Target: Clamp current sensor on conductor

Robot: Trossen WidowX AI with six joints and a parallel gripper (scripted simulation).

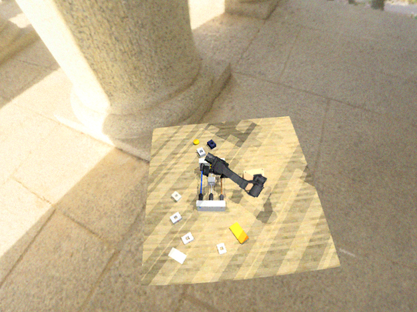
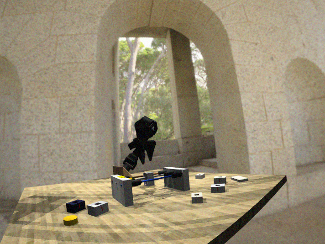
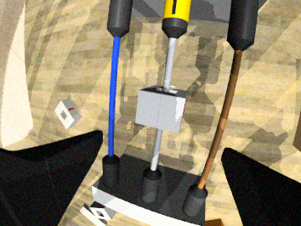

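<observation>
The light grey current sensor (image 1: 211, 180) (image 2: 149, 179) (image 3: 157, 110) sits round the middle, grey conductor (image 3: 169, 64), between the two end blocks. Its halves look closed together, with a thin seam; the latch cannot be made out. A trace of red shows on its right edge in the wrist view; the arrow's direction is not readable. A yellow sleeve (image 3: 176, 10) with a black mark is at the conductor's far end; LOAD is not legible. My gripper (image 2: 146, 160) (image 3: 163, 146) is open and empty, above the sensor, with its fingers apart and clear of it.
A blue conductor (image 2: 154, 179) (image 3: 114, 98) and a brown conductor (image 3: 222, 123) flank the grey one. End blocks (image 1: 210, 206) (image 2: 122, 190) hold them. Several small white blocks, a navy block (image 1: 211, 144) (image 2: 75, 206), a yellow disc (image 1: 195, 142) (image 2: 70, 220) and an orange-yellow slab (image 1: 238, 232) lie around.
</observation>
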